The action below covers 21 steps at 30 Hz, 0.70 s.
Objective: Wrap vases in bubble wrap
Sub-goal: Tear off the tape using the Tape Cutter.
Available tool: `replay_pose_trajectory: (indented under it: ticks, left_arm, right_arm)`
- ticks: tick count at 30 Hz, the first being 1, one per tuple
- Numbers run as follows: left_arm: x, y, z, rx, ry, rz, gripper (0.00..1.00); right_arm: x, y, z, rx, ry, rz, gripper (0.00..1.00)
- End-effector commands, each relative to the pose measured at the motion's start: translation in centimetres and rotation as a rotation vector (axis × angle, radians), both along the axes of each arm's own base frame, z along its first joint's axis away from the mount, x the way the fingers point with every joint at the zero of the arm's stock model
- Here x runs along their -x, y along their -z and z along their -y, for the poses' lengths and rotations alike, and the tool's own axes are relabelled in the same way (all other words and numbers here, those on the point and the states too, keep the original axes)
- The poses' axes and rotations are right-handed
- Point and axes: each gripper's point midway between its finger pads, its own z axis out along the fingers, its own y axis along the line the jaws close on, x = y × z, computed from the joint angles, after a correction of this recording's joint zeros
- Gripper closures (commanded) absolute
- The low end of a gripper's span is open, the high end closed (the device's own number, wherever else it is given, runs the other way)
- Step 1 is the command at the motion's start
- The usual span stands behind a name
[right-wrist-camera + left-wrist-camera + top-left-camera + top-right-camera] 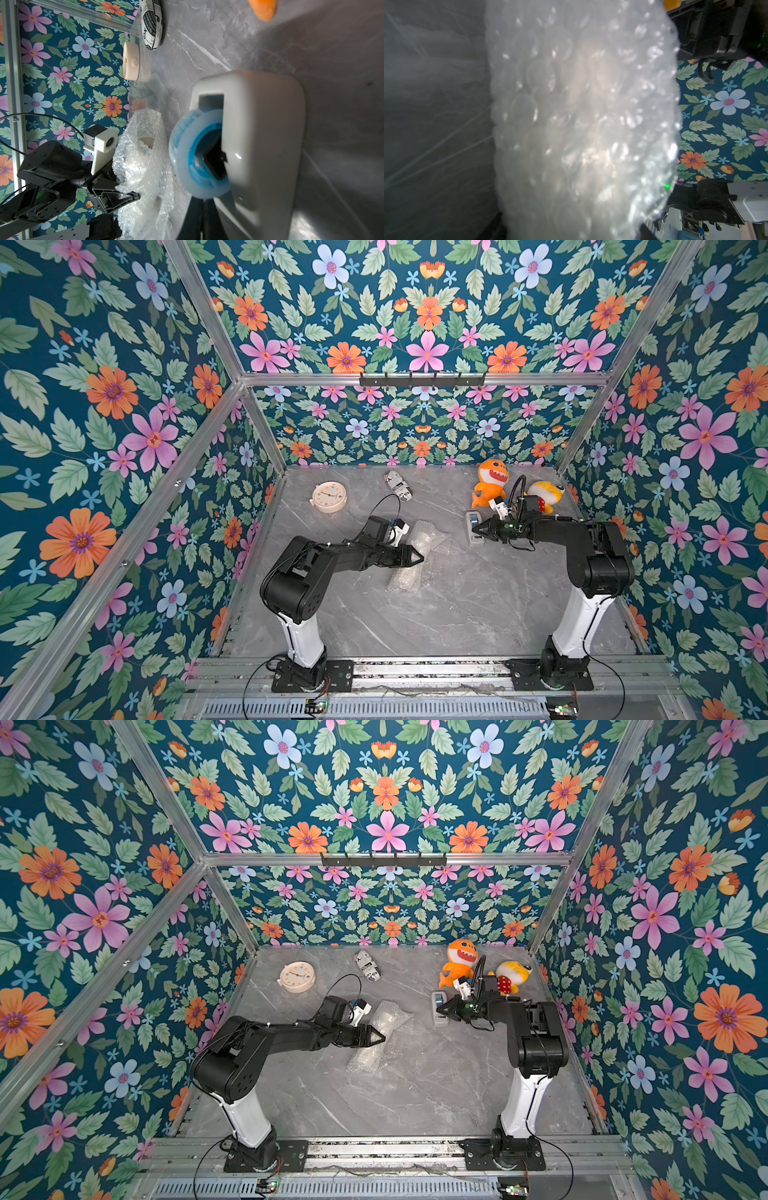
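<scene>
Crinkly bubble wrap (428,539) lies bundled round a cream vase (145,141) at mid-table.
The left gripper (417,559) is clamped on the translucent, pebbly sheet, and the vase's round rim shows at one open end. Further right, the right gripper (477,532) has its jaws together at a smooth grey tape dispenser (476,541). The tabletop (457,614) is veined grey marble, and the walls (124,406) are floral-papered.

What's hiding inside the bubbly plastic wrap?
A cream-white vase: its round rim shows at the open end of the bubble wrap. The rest of it is covered.
</scene>
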Motion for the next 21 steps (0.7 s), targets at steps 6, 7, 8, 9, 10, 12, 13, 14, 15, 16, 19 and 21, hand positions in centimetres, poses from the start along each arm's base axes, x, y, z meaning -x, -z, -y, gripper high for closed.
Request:
replay_pose_trajectory:
  ticks: [6, 7, 8, 9, 10, 12, 13, 14, 15, 16, 19, 21]
  left_arm:
    - [0.5, 1.0, -0.8, -0.044, -0.025, -0.040, 0.83]
    - [0.5, 1.1, -0.8, -0.045, -0.025, -0.042, 0.84]
    - [0.6, 1.2, -0.8, -0.046, -0.024, -0.045, 0.84]
    - [0.6, 1.3, -0.8, -0.048, -0.025, -0.046, 0.84]
    - [0.6, 1.3, -0.8, -0.047, -0.024, -0.046, 0.84]
    - [0.7, 1.4, -0.9, -0.048, -0.024, -0.049, 0.84]
    - [0.7, 1.4, -0.8, -0.048, -0.023, -0.047, 0.84]
    - [0.7, 1.4, -0.8, -0.048, -0.022, -0.047, 0.84]
    - [0.7, 1.5, -0.9, -0.048, -0.024, -0.047, 0.84]
    - [0.7, 1.5, -0.9, -0.048, -0.024, -0.048, 0.84]
    - [0.7, 1.7, -0.8, -0.046, -0.023, -0.051, 0.84]
    - [0.7, 1.8, -0.8, -0.045, -0.022, -0.053, 0.84]
  right_arm:
    - [-0.4, -1.8, -0.3, -0.104, 0.010, 0.022, 1.00]
    - [-0.6, -2.0, 0.0, -0.125, 0.027, 0.017, 1.00]
    - [-0.9, -2.4, 0.2, -0.151, 0.034, 0.026, 1.00]
    - [-1.0, -2.7, 0.4, -0.172, 0.043, 0.025, 1.00]
    - [-1.1, -3.0, 0.4, -0.194, 0.044, 0.025, 1.00]
    - [-1.1, -3.3, 0.4, -0.210, 0.043, 0.027, 1.00]
    - [-1.2, -3.6, 0.4, -0.212, 0.041, 0.032, 1.00]
    - [-1.2, -3.8, 0.4, -0.215, 0.040, 0.035, 1.00]
    - [-1.1, -3.9, 0.4, -0.217, 0.039, 0.036, 1.00]
    - [-1.1, -4.2, 0.3, -0.219, 0.035, 0.038, 1.00]
    - [-1.0, -4.7, 0.3, -0.224, 0.034, 0.041, 1.00]
    - [-0.9, -4.8, 0.3, -0.227, 0.035, 0.040, 1.00]
